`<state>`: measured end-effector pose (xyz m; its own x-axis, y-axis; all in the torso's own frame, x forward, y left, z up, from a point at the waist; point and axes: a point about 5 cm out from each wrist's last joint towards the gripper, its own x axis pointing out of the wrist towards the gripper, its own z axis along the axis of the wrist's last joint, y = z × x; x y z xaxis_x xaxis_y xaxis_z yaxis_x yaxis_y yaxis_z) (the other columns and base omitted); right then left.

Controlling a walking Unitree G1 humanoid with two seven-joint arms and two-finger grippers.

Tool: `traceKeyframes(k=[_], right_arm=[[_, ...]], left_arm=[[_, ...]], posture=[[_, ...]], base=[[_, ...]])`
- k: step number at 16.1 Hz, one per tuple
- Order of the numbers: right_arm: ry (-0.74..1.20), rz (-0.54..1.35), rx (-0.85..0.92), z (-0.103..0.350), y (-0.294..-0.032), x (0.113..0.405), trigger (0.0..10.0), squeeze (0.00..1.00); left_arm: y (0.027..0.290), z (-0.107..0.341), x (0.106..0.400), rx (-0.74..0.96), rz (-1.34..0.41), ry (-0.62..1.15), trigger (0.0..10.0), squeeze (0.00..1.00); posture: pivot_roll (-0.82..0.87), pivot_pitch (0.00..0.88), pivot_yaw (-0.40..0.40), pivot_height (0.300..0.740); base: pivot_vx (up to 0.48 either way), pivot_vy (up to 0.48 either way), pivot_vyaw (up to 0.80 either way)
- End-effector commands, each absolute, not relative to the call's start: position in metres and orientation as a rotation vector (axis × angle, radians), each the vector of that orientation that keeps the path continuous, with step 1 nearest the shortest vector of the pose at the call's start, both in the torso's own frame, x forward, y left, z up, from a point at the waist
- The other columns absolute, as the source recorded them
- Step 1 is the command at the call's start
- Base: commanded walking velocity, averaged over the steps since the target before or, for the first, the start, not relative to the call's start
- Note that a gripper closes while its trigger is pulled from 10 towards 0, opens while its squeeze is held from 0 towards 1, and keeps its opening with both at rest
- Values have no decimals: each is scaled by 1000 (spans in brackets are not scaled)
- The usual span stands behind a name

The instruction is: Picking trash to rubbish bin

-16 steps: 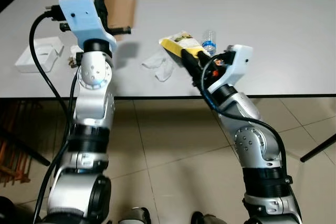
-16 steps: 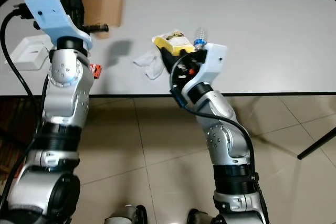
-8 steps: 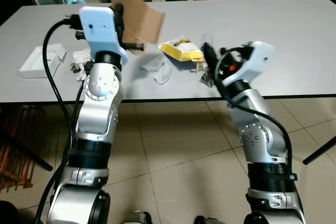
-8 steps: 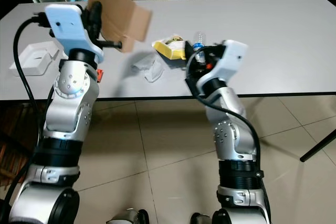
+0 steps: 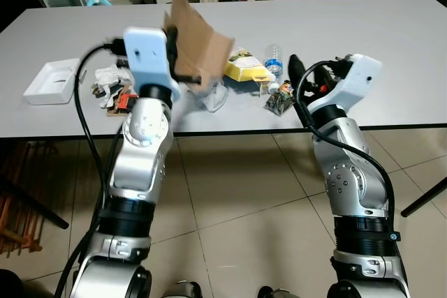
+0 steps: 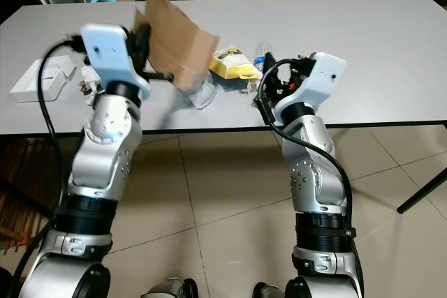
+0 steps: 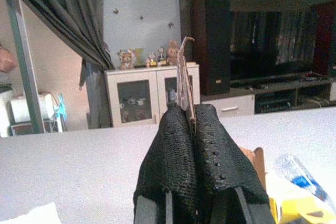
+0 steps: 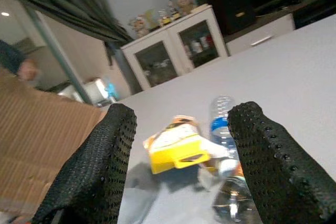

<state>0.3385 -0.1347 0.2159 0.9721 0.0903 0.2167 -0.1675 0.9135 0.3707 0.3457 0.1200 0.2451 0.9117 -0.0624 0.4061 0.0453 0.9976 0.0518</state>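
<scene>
Left tool (image 7: 190, 116) clamped on flat brown cardboard sheet (image 5: 199, 43), held above grey desk (image 5: 391, 40). Right tool (image 8: 181, 161) spread wide, empty, near yellow packet (image 5: 246, 66), clear plastic bottle (image 5: 273, 56). Cardboard partly hides crumpled white wrapper (image 5: 218, 95). White tray (image 5: 52, 82) at far left.

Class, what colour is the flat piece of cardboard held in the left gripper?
Brown; the flat cardboard piece shows best in the right eye view.

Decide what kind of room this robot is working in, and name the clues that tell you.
Probably a living or dining room in a home: a long grey table strewn with litter, a white glass-door cabinet topped with small figurines, and dark curtains beside it.
</scene>
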Motion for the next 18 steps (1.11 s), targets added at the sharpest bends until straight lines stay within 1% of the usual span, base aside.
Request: traceKeyframes(k=[1, 3, 6, 11, 12, 16, 18], right_arm=[[-206, 93, 375, 214, -140, 336, 10000, 0], [-195, 39, 319, 208, -146, 334, 10000, 0], [-177, -16, 288, 199, -155, 332, 10000, 0], [-139, -129, 243, 184, -177, 327, 10000, 0], [-135, -140, 251, 182, -179, 327, 10000, 0], [-118, -137, 212, 175, -176, 325, 10000, 0], [-126, -137, 221, 176, -175, 324, 10000, 0]], left_arm=[[122, 237, 346, 66, -49, -389, 10000, 0], [127, 220, 345, 95, -45, -339, 10000, 0], [133, 203, 344, 116, -44, -296, 10000, 0], [144, 193, 342, 134, -22, -268, 10000, 0], [146, 192, 342, 142, -16, -267, 10000, 0], [152, 189, 342, 147, 2, -264, 10000, 0], [149, 187, 340, 142, -3, -259, 10000, 0]], posture=[[-84, 88, 54, 740], [-86, 94, 57, 740], [-83, 101, 56, 740], [-86, 85, 64, 740], [-85, 67, 68, 740], [-85, 53, 72, 740], [-85, 61, 71, 740]], base=[[0, 0, 0], [0, 0, 0], [0, 0, 0], [0, 0, 0], [0, 0, 0], [0, 0, 0], [0, 0, 800]])
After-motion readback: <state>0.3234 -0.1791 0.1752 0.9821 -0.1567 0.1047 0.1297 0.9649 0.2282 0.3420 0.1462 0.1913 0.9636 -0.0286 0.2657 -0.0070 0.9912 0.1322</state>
